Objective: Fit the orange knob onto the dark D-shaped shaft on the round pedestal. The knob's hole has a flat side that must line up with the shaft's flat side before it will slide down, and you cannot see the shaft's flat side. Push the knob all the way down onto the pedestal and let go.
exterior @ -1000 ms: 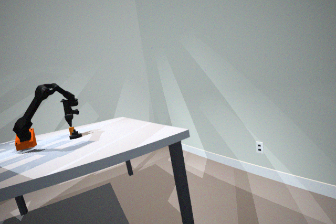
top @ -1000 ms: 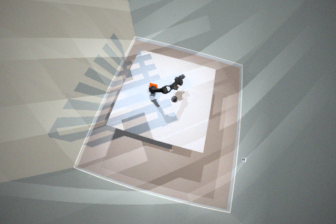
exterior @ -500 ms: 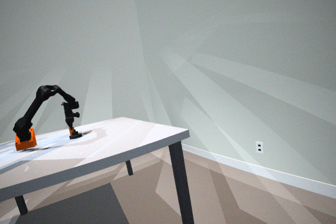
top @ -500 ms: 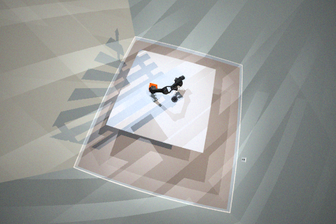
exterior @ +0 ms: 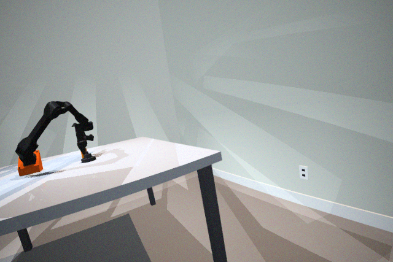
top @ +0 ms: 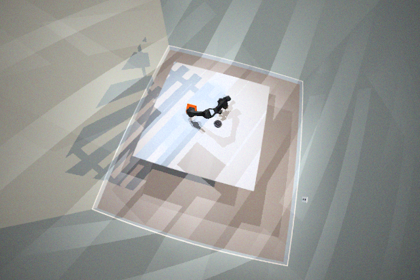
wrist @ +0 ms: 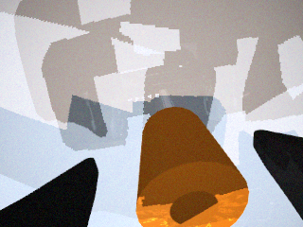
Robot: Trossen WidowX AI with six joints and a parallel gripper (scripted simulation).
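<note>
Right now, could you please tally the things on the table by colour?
Orange: 2, the knob and the arm's base block
Dark: 2, the arm with its open gripper, and the round pedestal
Total: 4

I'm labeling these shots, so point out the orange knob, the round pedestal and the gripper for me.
orange knob [wrist: 189, 170], wrist view, on its curved side.
round pedestal [top: 217, 123], top view, on its dark upper face.
gripper [wrist: 180, 199], wrist view, midway between the open fingertips, which flank the knob without touching it.
</note>
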